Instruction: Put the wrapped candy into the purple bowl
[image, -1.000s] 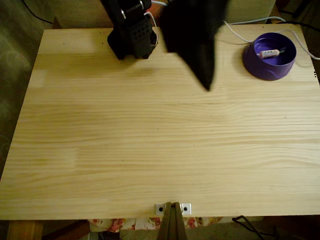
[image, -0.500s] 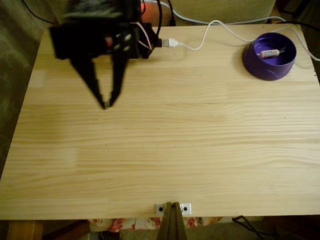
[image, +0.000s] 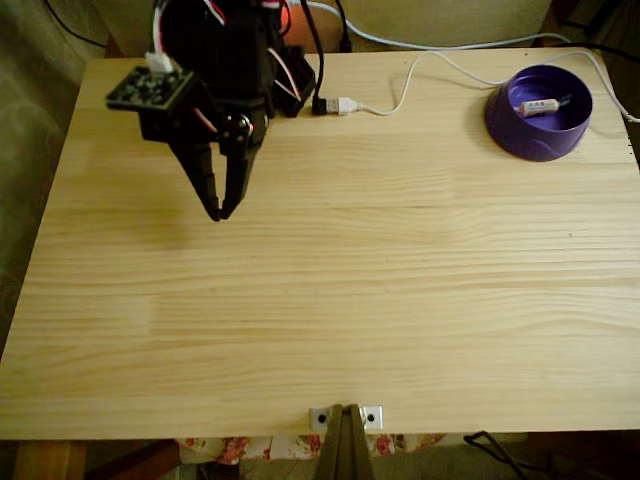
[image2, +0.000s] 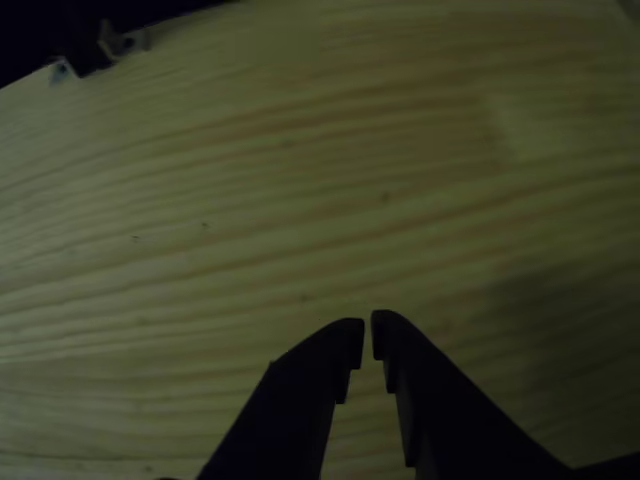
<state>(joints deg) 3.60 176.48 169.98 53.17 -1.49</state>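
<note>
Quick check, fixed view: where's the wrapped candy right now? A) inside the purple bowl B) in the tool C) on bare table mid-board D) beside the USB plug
A: the wrapped candy lies inside the purple bowl at the table's far right, while the tool hangs closed and empty over the left side.

Black arm (image: 225, 60), tapered black fingers (image: 205, 175) (red-white wires)
</note>
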